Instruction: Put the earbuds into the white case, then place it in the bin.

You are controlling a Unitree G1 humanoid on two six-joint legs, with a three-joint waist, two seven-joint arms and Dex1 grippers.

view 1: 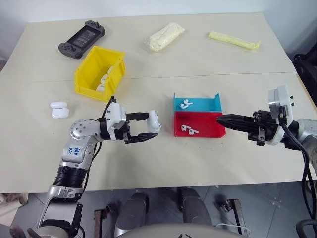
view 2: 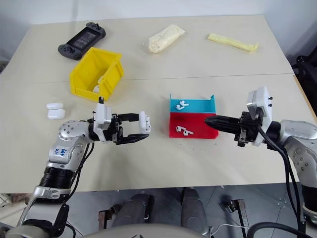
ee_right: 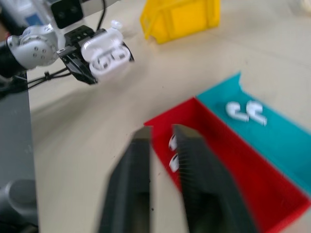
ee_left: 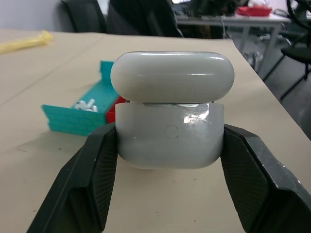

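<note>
L fingers [view 1: 148, 126] clamped on white case [view 1: 154, 120] w/ lid ajar, held above surface [view 1: 208, 163]; R fingers [view 1: 221, 119] slightly open, empty, just beside red tray [view 1: 210, 130] w/ earbuds [view 1: 188, 130] inside; blue tray [view 1: 203, 104] w/ another pair behind; yellow bin [view 1: 91, 64] further back-left.

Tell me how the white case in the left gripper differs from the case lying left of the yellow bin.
The white case is clamped between the left gripper's fingers, above the table; the spare case rests on the table, untouched. The held case's lid is open, with earbud slots visible inside from the right wrist view; the spare case looks shut. Both are small, glossy white and rounded.
</note>
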